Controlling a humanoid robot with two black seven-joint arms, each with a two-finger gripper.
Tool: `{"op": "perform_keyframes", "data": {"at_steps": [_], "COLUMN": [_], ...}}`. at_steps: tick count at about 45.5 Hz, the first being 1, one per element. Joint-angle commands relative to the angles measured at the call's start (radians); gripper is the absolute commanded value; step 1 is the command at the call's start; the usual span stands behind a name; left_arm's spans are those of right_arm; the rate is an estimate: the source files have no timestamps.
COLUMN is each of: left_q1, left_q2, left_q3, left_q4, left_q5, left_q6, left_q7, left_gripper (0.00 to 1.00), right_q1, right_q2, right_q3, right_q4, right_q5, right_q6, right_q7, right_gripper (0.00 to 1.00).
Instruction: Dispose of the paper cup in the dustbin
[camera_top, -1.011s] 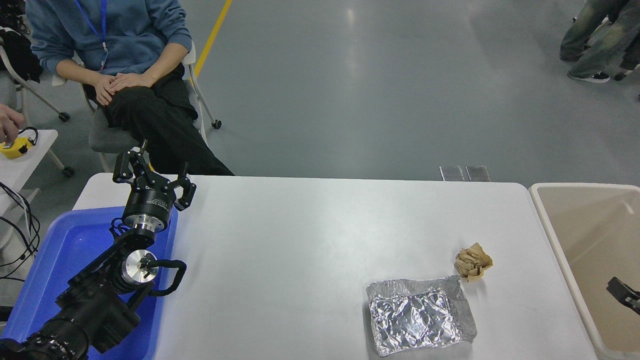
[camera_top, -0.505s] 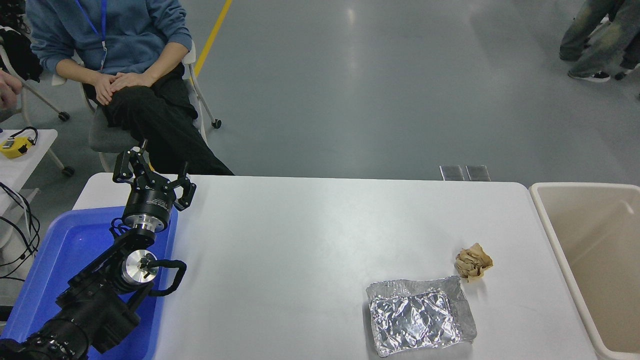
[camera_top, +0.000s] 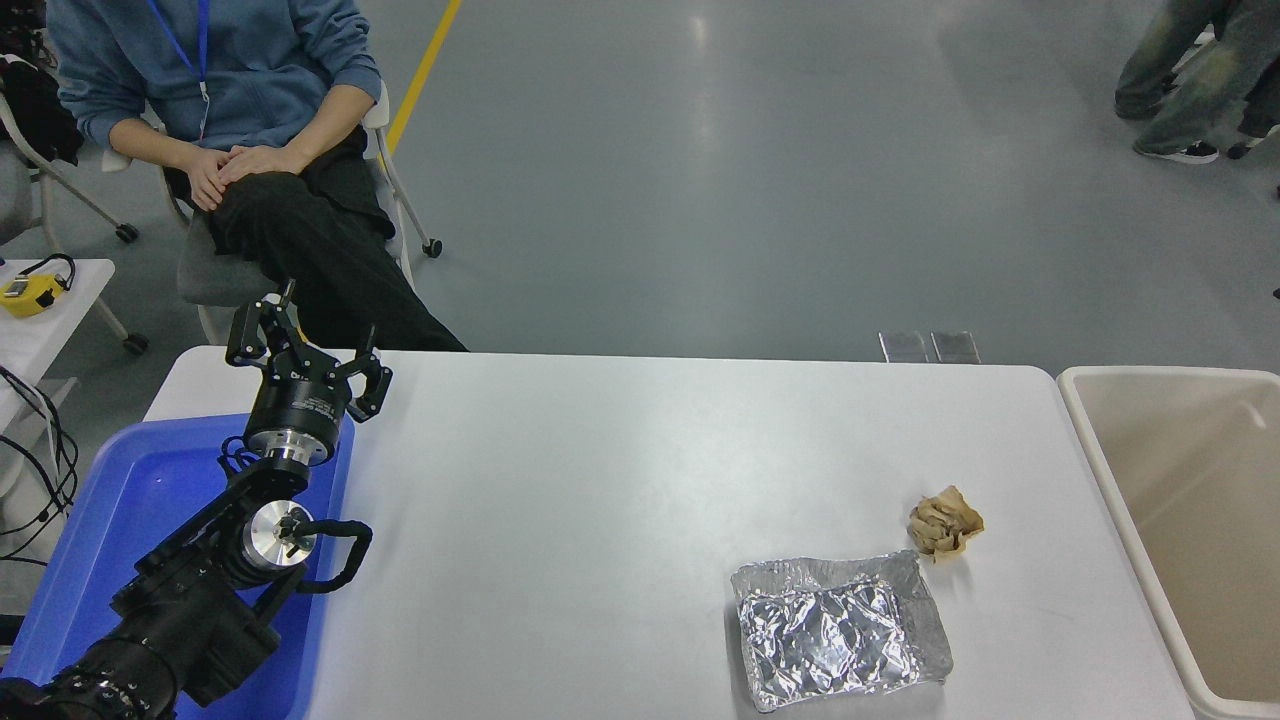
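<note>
**Left arm parked over the blue tray; paper cup out of sight**

The left gripper (camera_top: 305, 345) sits at the desk's far left corner with its fingers spread wide and nothing between them. Its arm runs back to the lower left, lying above the blue plastic tray (camera_top: 120, 520), which sits at the left edge of the white desk (camera_top: 600, 520). The right arm does not show anywhere in the head view.

The paper cup cannot be seen on the desk, in the tray, or in the visible part of the bin. The dustbin (camera_top: 1085, 440), beige with a thick rounded rim, stands just beside the desk's right edge; its inner walls show, but its right side and its near end are cut off by the picture's edge.

On the right half of the desk lie 2 things. A crumpled brown paper ball (camera_top: 945, 523) rests near the bin-side edge. Just in front of it and slightly to its left, a wrinkled sheet of aluminium foil (camera_top: 838, 630), shaped into a shallow tray, lies flat near the near edge. The 2 are close but appear not to touch.

Beyond the far left corner a person in a blue hoodie (camera_top: 215, 70) sits on a wheeled chair, hands (camera_top: 235, 165) folded on crossed legs. A small side table at the left edge carries a yellow device (camera_top: 28, 296). Legs of other people (camera_top: 1180, 70) show at the top right.
</note>
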Motion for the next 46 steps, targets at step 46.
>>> {"op": "perform_keyframes", "data": {"at_steps": [46], "left_q1": [0.0], "left_q2": [0.0], "left_q3": [0.0], "left_q4": [0.002], "left_q5": [0.0], "left_q6": [0.0], "left_q7": [0.0], "left_gripper": [1.0], "right_q1": [0.018], "right_q2": [0.535], "right_q3": [0.519], "right_q4": [0.071], "right_q5": [0.111], "right_q6": [-0.051], "right_q7": [-0.062], "right_gripper": [0.99]}}
